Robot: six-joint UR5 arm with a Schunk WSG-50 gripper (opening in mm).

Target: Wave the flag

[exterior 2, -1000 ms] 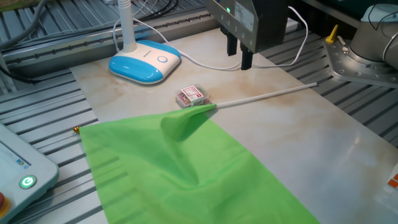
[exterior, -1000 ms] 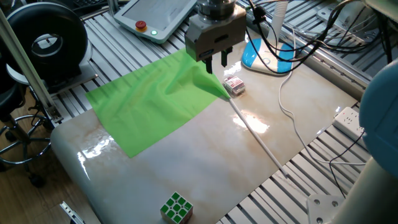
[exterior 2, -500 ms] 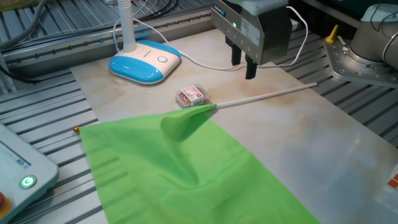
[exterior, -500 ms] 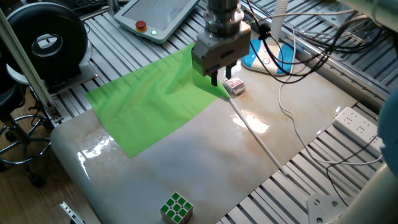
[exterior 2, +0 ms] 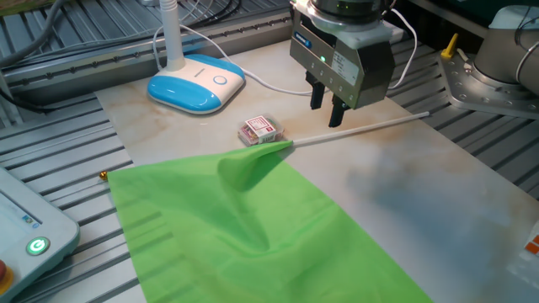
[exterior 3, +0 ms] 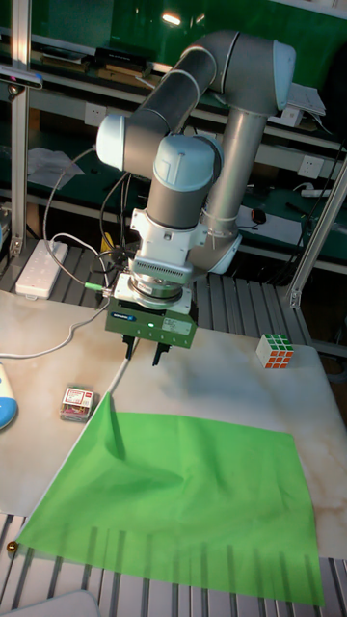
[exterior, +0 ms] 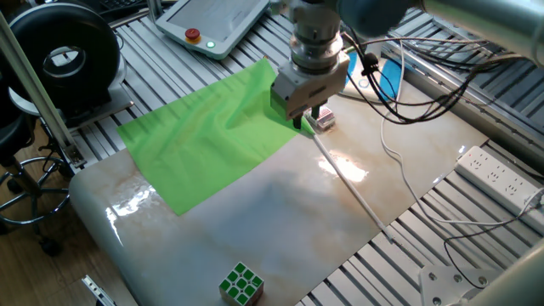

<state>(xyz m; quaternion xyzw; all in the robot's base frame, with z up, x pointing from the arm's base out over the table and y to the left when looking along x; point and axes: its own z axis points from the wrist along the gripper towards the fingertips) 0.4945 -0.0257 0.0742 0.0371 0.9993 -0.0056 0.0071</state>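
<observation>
The UR5 arm's gripper (exterior 2: 327, 108) hung some way above the white stick (exterior 2: 362, 130) of the flag (exterior 2: 244, 227), its two dark fingers (exterior 2: 337, 112) pointing down with a narrow gap between them and nothing held; in the tall fixed view the fingertips stood over the stick close to where the cloth begins, though they did not touch it. The flag lay flat on the pale marble-patterned tabletop (exterior: 280, 212); its bright green sheet (exterior: 208, 136) spread across one end of the table and ran over that edge onto the slatted metal frame (exterior: 149, 51); a raised fold wrinkled the cloth near the stick. The stick (exterior: 348, 183) reached from the sheet's corner diagonally across the tabletop toward the opposite long edge. A small red-and-white box (exterior 2: 258, 130) sat just beside the corner of the cloth where the stick meets it; the gripper (exterior: 308, 115) partly hid it in one fixed view. A blue-and-white lamp base (exterior 2: 195, 83) stood near the back edge of the table, a white cable (exterior 2: 278, 84) trailing from it; a puzzle cube (exterior: 241, 282) with green and white faces rested at the far corner, well apart from the flag; a white power strip (exterior: 489, 170) lay on the frame beyond the long edge; a control pendant (exterior: 212, 21) with a red button rested on the frame past the green sheet.
</observation>
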